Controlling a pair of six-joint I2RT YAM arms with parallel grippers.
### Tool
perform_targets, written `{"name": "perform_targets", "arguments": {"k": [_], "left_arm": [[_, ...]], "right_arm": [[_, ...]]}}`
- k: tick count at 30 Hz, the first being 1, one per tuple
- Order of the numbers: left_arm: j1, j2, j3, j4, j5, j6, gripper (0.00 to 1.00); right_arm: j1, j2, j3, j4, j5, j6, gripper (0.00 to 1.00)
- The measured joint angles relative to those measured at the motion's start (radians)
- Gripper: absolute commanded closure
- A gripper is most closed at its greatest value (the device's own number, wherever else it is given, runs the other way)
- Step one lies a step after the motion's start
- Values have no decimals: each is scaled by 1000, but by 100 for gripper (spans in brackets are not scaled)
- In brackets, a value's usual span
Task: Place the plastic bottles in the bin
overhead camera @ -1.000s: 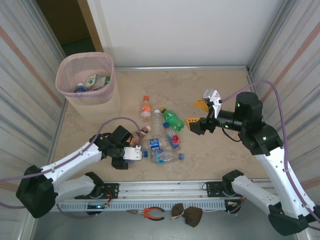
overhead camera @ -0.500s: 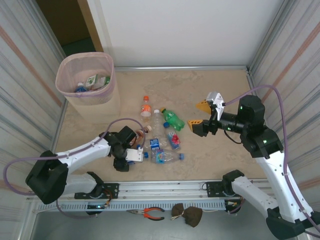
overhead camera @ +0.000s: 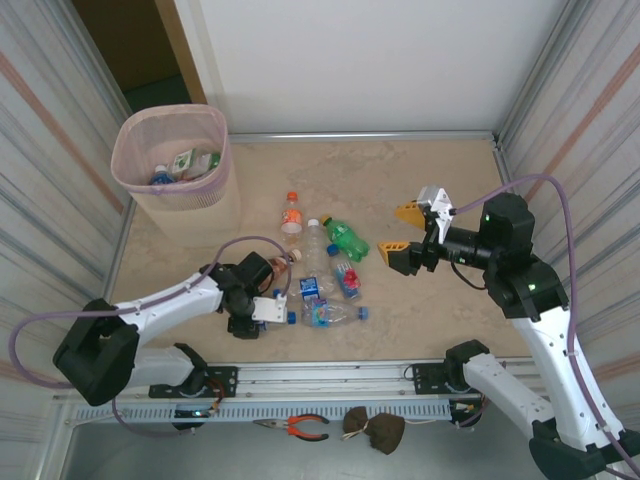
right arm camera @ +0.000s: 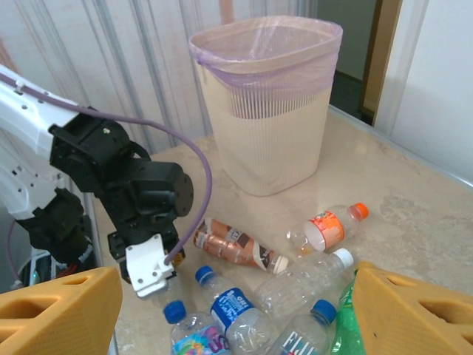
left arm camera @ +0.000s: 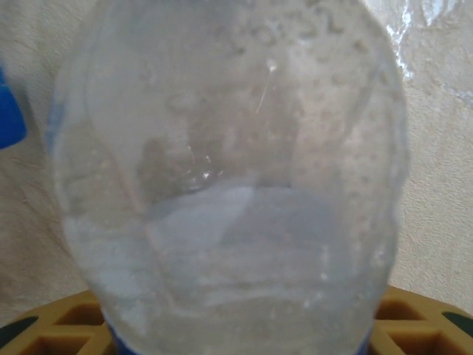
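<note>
- Bin (overhead camera: 195,215) is standing upright at the far-left of the desk (overhead camera: 440,180), with a pink liner (overhead camera: 130,150) folded over its rim.
- Top view is looking down into it: a blue-cap bottle (overhead camera: 160,178) and a green-label bottle (overhead camera: 196,162) are lying inside, side by side.
- Right wrist view is showing the bin's ribbed side wall, not the inside.
- The other bottles are lying in a cluster mid-desk, between the arms and apart from the bin.
- Orange-cap bottle (overhead camera: 291,215) is lying with its long axis near-far, cap toward the far wall.
- Green bottle (overhead camera: 346,240) is lying diagonal, cap pointing far-left.
- Nearest bottle (overhead camera: 332,315) is lying left-right, blue cap pointing right.
- Brown bottle (right arm camera: 233,251) is lying flat just beside the left wrist. The right wrist view is showing its label side-on.
- Left wrist view is showing a clear bottle (left arm camera: 236,185), close and blurred, sitting between the yellow fingers (left arm camera: 44,325). Can't tell if it's clamped.
- Right tool (overhead camera: 400,232) is hanging wide and empty, right of the cluster, above the desk.
</note>
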State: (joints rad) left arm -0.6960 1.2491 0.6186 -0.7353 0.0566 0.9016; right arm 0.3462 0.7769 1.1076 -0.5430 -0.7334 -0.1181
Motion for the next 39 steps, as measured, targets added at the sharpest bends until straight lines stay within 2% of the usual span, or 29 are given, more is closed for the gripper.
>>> {"name": "perform_targets", "arguments": {"k": [12, 24, 32, 39], "left_arm": [[1, -176, 26, -21, 13, -10, 53], [90, -245, 240, -36, 156, -119, 54], [126, -224, 459, -29, 149, -257, 52], [176, -111, 791, -73, 80, -392, 51]], "right_arm": [[0, 0, 1, -1, 3, 6, 19], [0, 49, 12, 35, 8, 77, 21], [0, 88, 65, 45, 19, 89, 21], [1, 108, 96, 45, 23, 89, 22]]}}
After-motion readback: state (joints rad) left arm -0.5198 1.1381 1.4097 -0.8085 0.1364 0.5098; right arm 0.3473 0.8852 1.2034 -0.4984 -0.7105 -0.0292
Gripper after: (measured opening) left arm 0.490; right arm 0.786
